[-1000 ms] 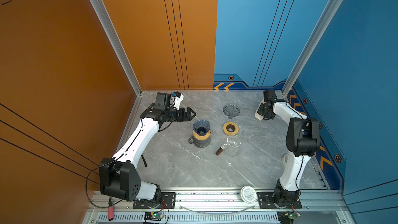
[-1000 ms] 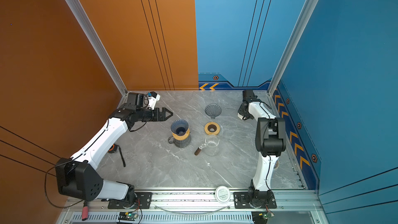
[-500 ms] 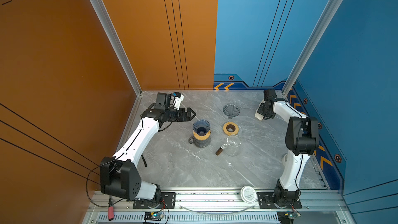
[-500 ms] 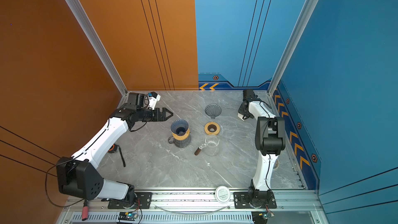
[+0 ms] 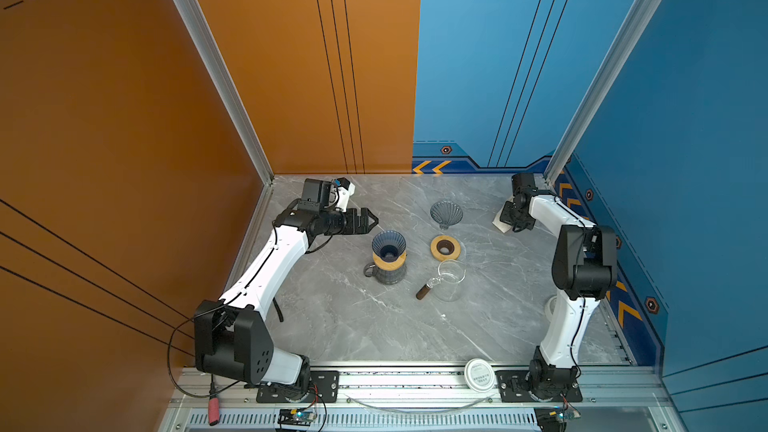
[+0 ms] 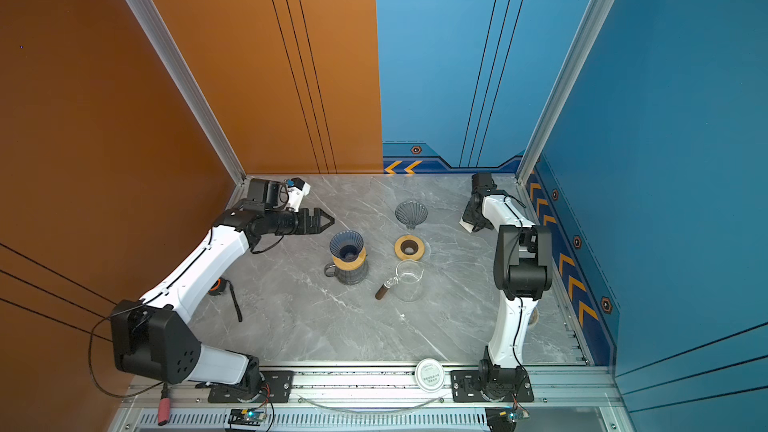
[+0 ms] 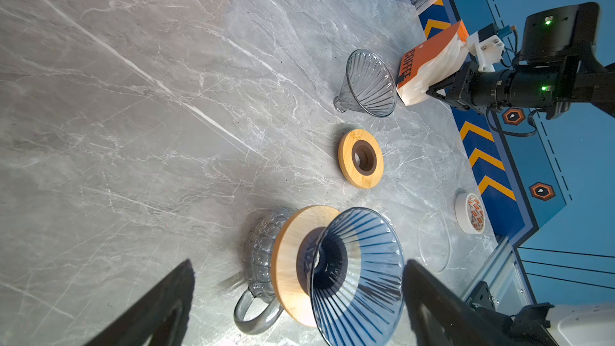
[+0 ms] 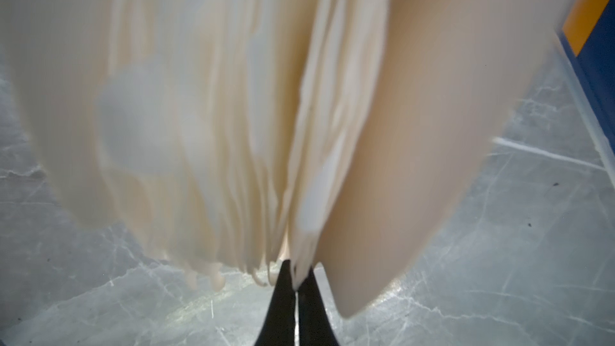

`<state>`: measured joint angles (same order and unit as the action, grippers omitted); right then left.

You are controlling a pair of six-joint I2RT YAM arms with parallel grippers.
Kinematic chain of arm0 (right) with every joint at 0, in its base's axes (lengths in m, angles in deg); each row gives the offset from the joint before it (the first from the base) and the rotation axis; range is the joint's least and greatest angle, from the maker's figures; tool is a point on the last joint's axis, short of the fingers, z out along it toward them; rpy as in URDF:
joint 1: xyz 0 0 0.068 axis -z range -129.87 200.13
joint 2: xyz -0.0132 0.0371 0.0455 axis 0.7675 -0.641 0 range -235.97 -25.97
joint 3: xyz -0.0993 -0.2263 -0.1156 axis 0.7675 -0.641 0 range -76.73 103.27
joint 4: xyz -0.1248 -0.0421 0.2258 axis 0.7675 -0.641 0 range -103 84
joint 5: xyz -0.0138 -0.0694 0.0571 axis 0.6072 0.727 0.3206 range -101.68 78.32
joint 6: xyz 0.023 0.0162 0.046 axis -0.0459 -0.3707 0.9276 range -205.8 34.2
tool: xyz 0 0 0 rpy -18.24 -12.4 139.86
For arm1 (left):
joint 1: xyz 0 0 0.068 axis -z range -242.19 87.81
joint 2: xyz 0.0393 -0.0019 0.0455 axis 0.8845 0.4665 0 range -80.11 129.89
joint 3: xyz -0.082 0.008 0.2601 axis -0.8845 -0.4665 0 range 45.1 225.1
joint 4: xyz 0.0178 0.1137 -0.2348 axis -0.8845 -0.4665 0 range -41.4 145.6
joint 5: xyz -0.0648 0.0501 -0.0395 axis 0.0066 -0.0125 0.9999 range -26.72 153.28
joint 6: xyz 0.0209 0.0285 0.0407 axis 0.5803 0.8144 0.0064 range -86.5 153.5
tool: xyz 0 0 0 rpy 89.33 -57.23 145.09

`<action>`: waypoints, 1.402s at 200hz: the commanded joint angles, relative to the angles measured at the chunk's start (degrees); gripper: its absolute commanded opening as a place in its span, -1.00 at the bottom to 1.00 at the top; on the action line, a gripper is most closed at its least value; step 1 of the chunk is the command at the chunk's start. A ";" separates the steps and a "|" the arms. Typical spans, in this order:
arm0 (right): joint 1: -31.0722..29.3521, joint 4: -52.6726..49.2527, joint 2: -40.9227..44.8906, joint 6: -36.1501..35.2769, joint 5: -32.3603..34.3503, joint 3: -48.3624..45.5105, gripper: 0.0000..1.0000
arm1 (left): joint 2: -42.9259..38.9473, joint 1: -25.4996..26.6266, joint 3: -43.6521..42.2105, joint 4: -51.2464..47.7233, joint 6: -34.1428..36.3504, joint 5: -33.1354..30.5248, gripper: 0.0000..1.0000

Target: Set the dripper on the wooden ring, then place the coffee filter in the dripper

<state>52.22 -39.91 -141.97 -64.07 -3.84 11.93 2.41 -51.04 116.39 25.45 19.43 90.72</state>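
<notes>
Right gripper point(image 8: 296, 269) has its jaws pinched on a filter point(image 8: 309, 214) edge in the far-right pack point(image 7: 432, 58), left gripper point(image 5: 371, 216) has them wide apart by the dripper point(image 5: 388, 243), so pulling might drag out several sheets or the whole pack.

Marble table point(image 5: 353, 326); clear dripper point(image 5: 446, 214); wooden ring point(image 5: 435, 248); carafe point(image 5: 390, 277)

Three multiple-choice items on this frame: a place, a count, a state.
1. Where does the blue dripper sit? A on the grey carafe; B on the table; C on the front rail.
2. How many drippers are there? A one; B two; C four.
3. The right claw is: A wide open; B shut on a coffee filter; C hidden.
Key: 1 A, its collar rests on the carafe; 2 B, the blue one plus the clear dripper; 3 B, tips pinch paper in the wrist view.
</notes>
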 commanded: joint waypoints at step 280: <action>0.61 -6.43 3.92 -8.72 0.17 0.99 -0.78 | 2.05 0.97 0.83 -0.21 -0.69 0.43 0.96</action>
<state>51.69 -44.59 -140.49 -75.02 -1.83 13.90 4.36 -50.49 116.59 25.45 18.84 90.72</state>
